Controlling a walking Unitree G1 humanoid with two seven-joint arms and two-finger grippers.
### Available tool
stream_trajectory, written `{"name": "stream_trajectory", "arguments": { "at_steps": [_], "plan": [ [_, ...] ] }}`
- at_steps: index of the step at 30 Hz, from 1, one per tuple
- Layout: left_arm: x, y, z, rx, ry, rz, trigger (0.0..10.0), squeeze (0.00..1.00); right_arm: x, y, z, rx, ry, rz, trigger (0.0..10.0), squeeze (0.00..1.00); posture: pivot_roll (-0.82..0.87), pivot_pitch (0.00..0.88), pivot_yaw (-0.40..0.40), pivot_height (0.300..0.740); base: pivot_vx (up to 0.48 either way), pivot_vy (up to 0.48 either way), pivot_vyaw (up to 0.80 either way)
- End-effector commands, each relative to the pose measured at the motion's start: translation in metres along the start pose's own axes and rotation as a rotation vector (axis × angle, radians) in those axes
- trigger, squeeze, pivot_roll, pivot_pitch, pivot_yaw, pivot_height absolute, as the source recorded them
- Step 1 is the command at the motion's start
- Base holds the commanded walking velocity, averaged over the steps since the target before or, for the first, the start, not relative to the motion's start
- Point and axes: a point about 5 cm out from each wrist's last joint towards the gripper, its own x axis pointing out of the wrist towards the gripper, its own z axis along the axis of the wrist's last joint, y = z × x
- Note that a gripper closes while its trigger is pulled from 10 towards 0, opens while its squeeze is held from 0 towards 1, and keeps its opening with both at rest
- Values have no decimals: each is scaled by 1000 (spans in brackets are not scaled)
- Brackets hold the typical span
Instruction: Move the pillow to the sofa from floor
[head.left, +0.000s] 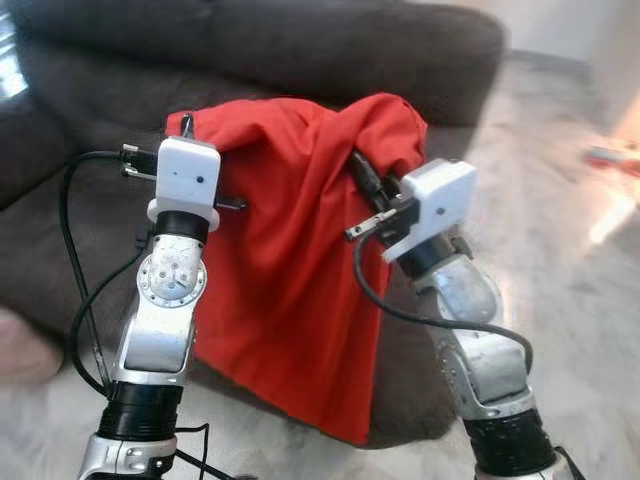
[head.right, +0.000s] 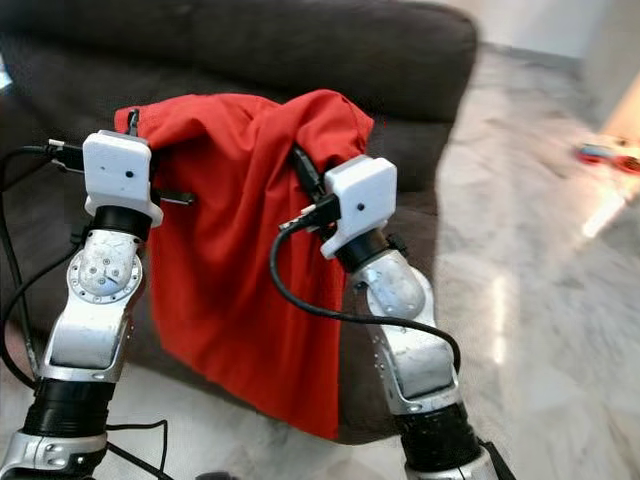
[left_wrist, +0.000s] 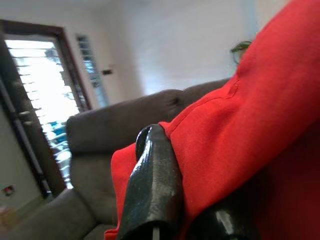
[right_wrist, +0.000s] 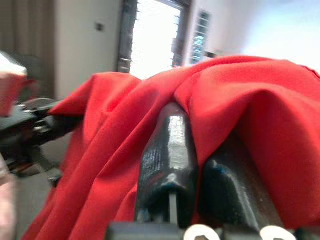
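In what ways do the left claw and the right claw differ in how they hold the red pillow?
The left claw grips the red pillow at its upper left corner; the right claw grips it at the upper right, slightly lower. The left arm rises nearly straight, while the right arm leans inward. Both are shut on the fabric, holding it up before the sofa.

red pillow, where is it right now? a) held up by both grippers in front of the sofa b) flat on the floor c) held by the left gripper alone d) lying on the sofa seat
a: the red pillow hangs between the left gripper and the right gripper, both pinching its top corners, in front of the dark sofa.
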Motion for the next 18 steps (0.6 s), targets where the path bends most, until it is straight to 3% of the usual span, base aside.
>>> {"name": "stream_trajectory", "arguments": {
  "at_steps": [1,10,13,18],
  "plan": [
    [6,-12,34,-32,-158,-42,10000,0,2,-1,16,-10,-80,7,10000,0,139,29,-54,740,251,0,0],
    [6,-15,31,-35,-139,-77,10000,0,2,-8,10,-27,-45,-44,10000,0,144,31,-54,740,251,0,0],
    [5,-21,29,-66,-126,-129,10000,0,3,-16,7,-28,-31,-106,10000,0,146,32,-54,740,0,0,0],
    [5,-20,31,-61,-133,-129,10000,0,4,-12,11,-20,-45,-67,10000,0,146,33,-54,740,0,0,0]
  ]
}}
